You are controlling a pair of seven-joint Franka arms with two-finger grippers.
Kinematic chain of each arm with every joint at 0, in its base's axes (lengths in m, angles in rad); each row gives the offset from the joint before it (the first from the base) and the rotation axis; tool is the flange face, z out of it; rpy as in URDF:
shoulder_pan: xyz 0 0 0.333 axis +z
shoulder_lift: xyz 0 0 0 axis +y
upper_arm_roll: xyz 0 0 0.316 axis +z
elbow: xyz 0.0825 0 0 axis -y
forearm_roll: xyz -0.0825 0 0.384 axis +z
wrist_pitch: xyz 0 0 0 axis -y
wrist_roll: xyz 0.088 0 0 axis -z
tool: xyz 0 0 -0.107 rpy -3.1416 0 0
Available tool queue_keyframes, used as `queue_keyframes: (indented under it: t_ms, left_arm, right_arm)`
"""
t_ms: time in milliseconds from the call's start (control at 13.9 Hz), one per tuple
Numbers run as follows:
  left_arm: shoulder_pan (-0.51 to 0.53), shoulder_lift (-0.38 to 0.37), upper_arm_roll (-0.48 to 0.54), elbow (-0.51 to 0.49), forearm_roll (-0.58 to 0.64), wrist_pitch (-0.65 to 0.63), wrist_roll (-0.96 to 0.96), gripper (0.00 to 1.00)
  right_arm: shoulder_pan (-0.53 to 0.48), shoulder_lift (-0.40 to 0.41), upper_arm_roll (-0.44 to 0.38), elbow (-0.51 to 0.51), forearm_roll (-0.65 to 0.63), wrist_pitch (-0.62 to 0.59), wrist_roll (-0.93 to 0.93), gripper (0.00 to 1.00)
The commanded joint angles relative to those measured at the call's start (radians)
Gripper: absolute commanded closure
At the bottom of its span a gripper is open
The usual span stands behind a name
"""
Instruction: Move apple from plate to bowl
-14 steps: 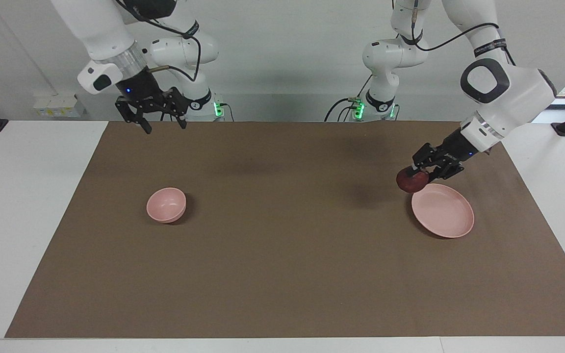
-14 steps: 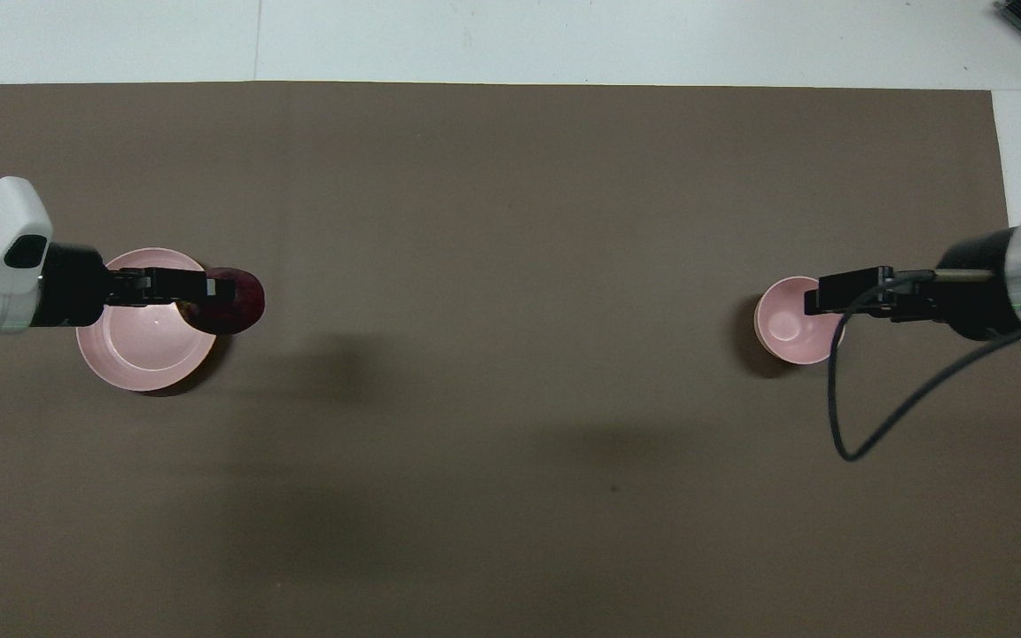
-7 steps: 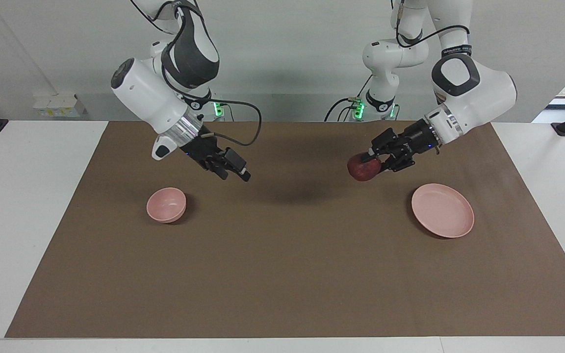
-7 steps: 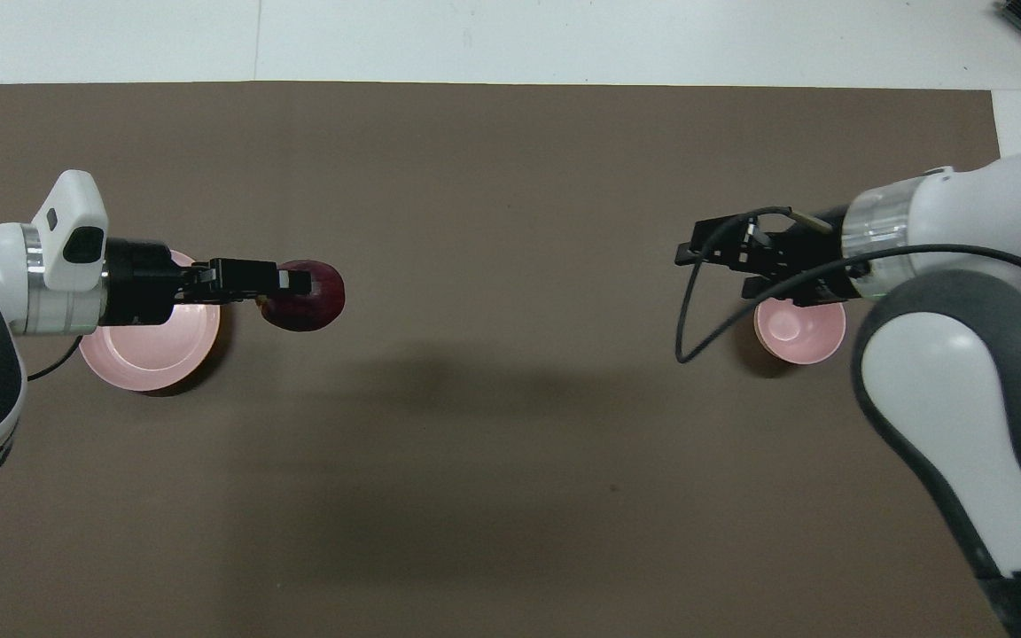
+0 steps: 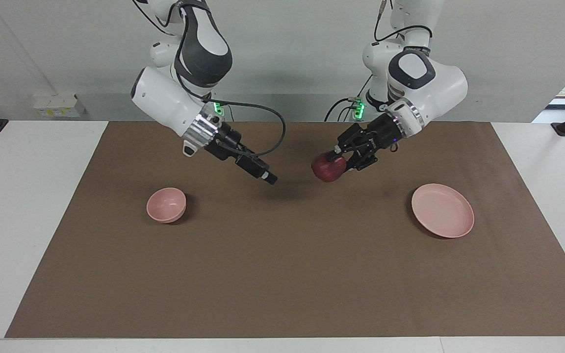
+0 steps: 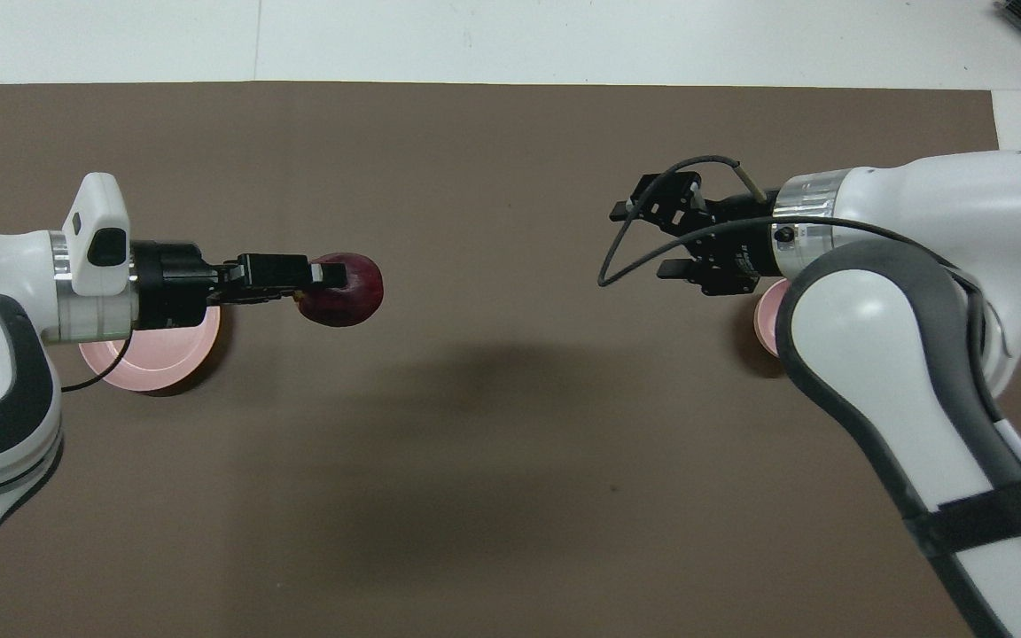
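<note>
Your left tool [image 5: 335,158] is clamped on the apple [image 5: 328,168] and has carried it off the plate [image 5: 442,210], which now lies bare toward the left arm's end of the table [image 5: 282,274]. The apple hangs over the table's middle. Your right tool [image 6: 643,239], fingers apart, has swung in from over the bowl [image 5: 166,204] toward the apple, so a handover looks likely.
</note>
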Motion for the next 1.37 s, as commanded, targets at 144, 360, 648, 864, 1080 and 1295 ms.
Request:
queue_keyframes:
  t_ms: [144,360,648,864,1080,1295]
  left_arm:
    - [-0.001,-0.006,-0.056,0.002,-0.053,0.134,-0.003,1.0]
    - [-0.004,0.0,-0.074,0.034,-0.056,0.197,-0.003,1.0]
    - [-0.053,0.011,-0.078,0.042,-0.058,0.246,-0.001,1.0]
    - [-0.062,0.011,-0.078,0.041,-0.058,0.257,-0.003,1.0]
    - [-0.062,0.008,-0.078,0.036,-0.058,0.257,-0.004,1.0]
    - [-0.078,0.005,-0.078,0.035,-0.058,0.256,-0.01,1.0]
  right_arm:
    - [0.048,0.075,-0.001,0.091,0.024,0.016,0.117,0.0]
    - [0.099,0.098,-0.001,0.091,0.01,0.042,0.112,0.0]
    - [0.145,0.101,-0.001,0.091,-0.093,0.043,0.097,0.0]
    - [0.125,0.124,-0.001,0.137,-0.069,0.04,0.097,0.0]
    - [0.093,0.143,-0.001,0.18,-0.07,0.017,0.094,0.0]
    - [0.119,0.144,-0.001,0.184,-0.07,0.019,0.094,0.0]
